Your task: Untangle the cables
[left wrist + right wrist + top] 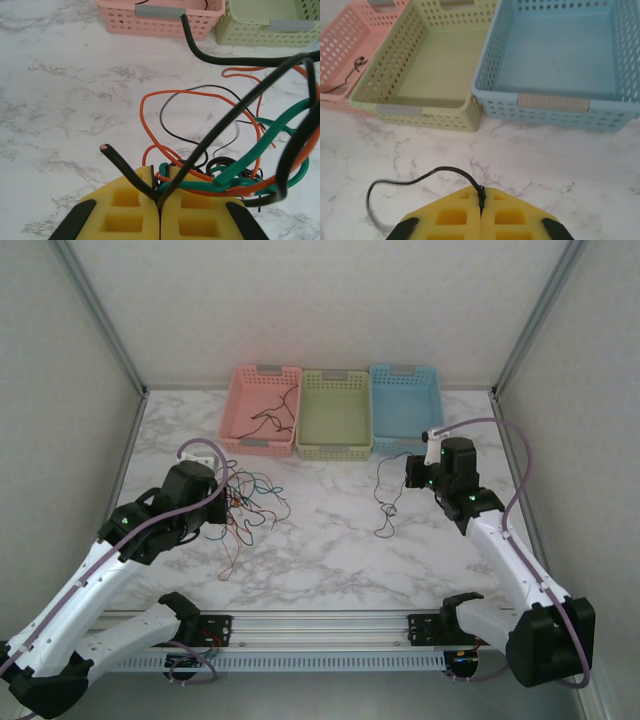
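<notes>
The cables (250, 505) lie in a loose tangle of black, green, red and orange wires on the marble table, left of centre. My left gripper (215, 508) sits at the tangle's left edge. In the left wrist view its yellow fingers (160, 172) are shut on a black cable (125, 167), with green and orange loops (235, 177) draped across the pads. My right gripper (412, 475) is at the right. It (481, 192) is shut on a separate thin black cable (445, 168), which trails down onto the table (381, 485).
Three baskets stand in a row at the back: pink (236, 410), green (334, 452) and blue (395, 443). A thin black wire (272, 418) lies in the pink one. Grey walls close in both sides of the table.
</notes>
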You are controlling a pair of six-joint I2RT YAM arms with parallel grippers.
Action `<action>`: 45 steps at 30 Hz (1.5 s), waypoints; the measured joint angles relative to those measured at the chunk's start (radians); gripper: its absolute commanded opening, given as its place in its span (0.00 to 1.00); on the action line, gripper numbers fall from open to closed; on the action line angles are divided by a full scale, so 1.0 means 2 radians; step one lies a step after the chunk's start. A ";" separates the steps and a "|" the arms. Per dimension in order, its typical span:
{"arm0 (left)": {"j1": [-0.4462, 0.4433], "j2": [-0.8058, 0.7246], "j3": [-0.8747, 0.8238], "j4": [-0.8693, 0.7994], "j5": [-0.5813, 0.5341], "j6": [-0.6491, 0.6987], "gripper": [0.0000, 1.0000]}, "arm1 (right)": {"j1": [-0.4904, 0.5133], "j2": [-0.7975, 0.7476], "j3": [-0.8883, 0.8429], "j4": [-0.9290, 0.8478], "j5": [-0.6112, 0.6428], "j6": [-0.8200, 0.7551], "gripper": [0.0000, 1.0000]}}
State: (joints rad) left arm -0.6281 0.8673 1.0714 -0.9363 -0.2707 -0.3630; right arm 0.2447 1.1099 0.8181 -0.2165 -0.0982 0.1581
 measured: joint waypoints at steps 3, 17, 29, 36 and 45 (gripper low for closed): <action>0.000 0.003 0.000 0.000 0.000 0.000 0.00 | 0.001 0.025 0.007 -0.031 0.003 0.020 0.00; 0.000 0.009 0.000 0.001 0.006 0.000 0.00 | 0.045 0.140 -0.029 -0.096 0.015 0.090 0.35; 0.000 0.009 0.000 0.001 0.006 0.000 0.00 | 0.076 0.219 0.011 -0.113 0.053 0.108 0.56; 0.000 0.009 0.000 0.001 0.006 0.000 0.00 | 0.093 0.264 0.056 -0.121 0.076 0.108 0.56; 0.000 0.009 0.000 0.001 0.006 0.000 0.00 | 0.123 0.313 0.090 -0.138 0.119 0.108 0.48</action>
State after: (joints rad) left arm -0.6281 0.8845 1.0714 -0.9348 -0.2588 -0.3630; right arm 0.4904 1.7367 0.9989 -0.4915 0.1402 0.3748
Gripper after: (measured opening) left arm 0.054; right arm 0.500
